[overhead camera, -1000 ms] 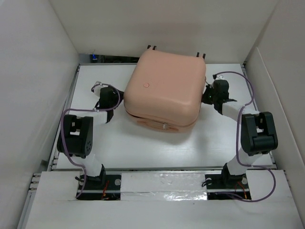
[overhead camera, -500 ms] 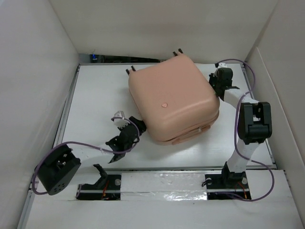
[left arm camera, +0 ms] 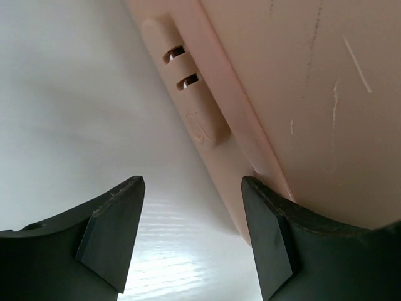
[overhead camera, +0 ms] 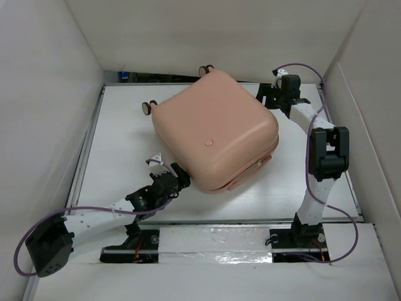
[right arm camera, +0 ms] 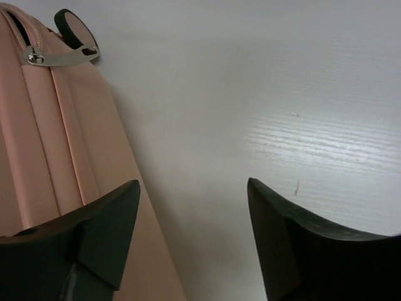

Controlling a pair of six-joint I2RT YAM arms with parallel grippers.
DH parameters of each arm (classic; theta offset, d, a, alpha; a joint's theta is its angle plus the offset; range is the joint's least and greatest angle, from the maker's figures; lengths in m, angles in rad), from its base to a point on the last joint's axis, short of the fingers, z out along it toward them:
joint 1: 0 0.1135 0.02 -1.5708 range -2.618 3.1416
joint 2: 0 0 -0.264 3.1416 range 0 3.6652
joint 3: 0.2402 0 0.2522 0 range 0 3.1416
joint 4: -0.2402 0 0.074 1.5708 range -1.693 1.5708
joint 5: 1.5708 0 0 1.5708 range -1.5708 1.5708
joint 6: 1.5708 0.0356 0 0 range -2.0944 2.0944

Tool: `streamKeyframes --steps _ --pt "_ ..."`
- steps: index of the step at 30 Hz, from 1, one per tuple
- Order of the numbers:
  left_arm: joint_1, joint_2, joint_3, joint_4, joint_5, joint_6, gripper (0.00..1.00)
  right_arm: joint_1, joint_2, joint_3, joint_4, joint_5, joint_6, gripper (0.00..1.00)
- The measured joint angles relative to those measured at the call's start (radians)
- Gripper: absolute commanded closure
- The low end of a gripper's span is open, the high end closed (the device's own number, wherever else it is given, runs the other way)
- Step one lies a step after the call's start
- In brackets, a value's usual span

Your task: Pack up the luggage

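The luggage (overhead camera: 216,135) lies shut and flat on the counter (overhead camera: 119,144), turned at an angle. Its near-left corner is just ahead of the left end effector (overhead camera: 168,182), and its far-right corner is just beside the right end effector (overhead camera: 270,94). Both end effectors have their fingers apart with nothing between them.

The main risk is probably sliding. The shell looks smooth and hard, so a push at a rounded corner could spin the case on the slick counter instead of opening it. In the left wrist view, the left end effector (left arm camera: 191,232) has one finger touching or nearly touching the case's lower edge, and closing there may only skate off the curve. In the right wrist view, the right end effector (right arm camera: 194,232) straddles bare counter, and the zipper pull (right arm camera: 59,56) is well ahead of it beside a wheel (right arm camera: 72,28). That pull is a small, flat target that is easy to miss.

The shell is matte peach-pink plastic, pillow-shaped, with fine scratches (left arm camera: 351,53). A raised strip (left arm camera: 188,94) with two small slots runs along its side. The zipper pull is bright metal and the seam bands are ridged. The counter is white with a faint grain and some glare.
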Motion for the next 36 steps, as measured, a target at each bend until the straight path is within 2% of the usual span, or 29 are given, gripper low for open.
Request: streamKeyframes --steps 2,4,7,10,12,13,14,16,18,19,22,23,26,27,29,33,36 --pt "0.025 -0.046 0.000 -0.051 -0.002 0.015 0.39 -0.021 -0.014 -0.015 -0.004 -0.040 0.032 0.10" --pt "0.039 -0.097 0.000 -0.077 -0.007 0.022 0.38 -0.049 -0.064 -0.050 0.007 -0.077 0.069 0.07" --pt "0.087 -0.202 0.000 -0.083 -0.002 0.023 0.36 -0.110 -0.201 -0.145 0.052 -0.167 0.130 0.07" --pt "0.198 -0.278 0.000 0.016 0.053 0.015 0.34 -0.147 -0.397 -0.286 0.136 -0.208 0.179 0.13" --pt "0.262 -0.294 0.002 0.071 0.092 0.013 0.34 -0.154 -0.526 -0.378 0.194 -0.222 0.199 0.55" --pt "0.277 -0.296 0.006 0.084 0.105 0.013 0.34 -0.154 -0.592 -0.432 0.231 -0.226 0.206 0.71" --pt "0.283 -0.296 0.010 0.093 0.113 0.014 0.36 -0.150 -0.660 -0.497 0.270 -0.228 0.214 0.93" --pt "0.297 -0.298 0.016 0.098 0.123 0.017 0.41 -0.129 -0.807 -0.646 0.322 -0.223 0.223 1.00" --pt "0.332 -0.300 0.016 0.085 0.133 0.021 0.49 -0.082 -0.969 -0.817 0.344 -0.215 0.209 1.00" --pt "0.357 -0.305 0.016 0.074 0.138 0.021 0.61 -0.053 -1.042 -0.891 0.342 -0.208 0.201 1.00" --pt "0.425 -0.331 0.006 0.055 0.175 0.018 0.71 0.015 -1.264 -1.107 0.335 -0.193 0.190 1.00" --pt "0.446 -0.343 -0.008 0.056 0.194 0.017 0.70 0.022 -1.339 -1.172 0.327 -0.183 0.194 0.94" --pt "0.494 -0.354 -0.062 0.049 0.261 0.013 0.65 0.041 -1.492 -1.294 0.260 -0.138 0.204 0.83" --pt "0.510 -0.345 -0.075 0.042 0.288 0.013 0.63 0.050 -1.507 -1.305 0.236 -0.119 0.204 0.83" --pt "0.540 -0.305 -0.086 0.039 0.348 0.014 0.59 0.067 -1.502 -1.307 0.206 -0.092 0.201 0.73" --pt "0.607 -0.182 -0.086 0.072 0.488 0.025 0.53 0.118 -1.444 -1.292 0.155 -0.043 0.187 0.65" --pt "0.633 -0.096 -0.086 0.097 0.578 0.048 0.53 0.182 -1.440 -1.292 0.116 -0.006 0.185 0.64"
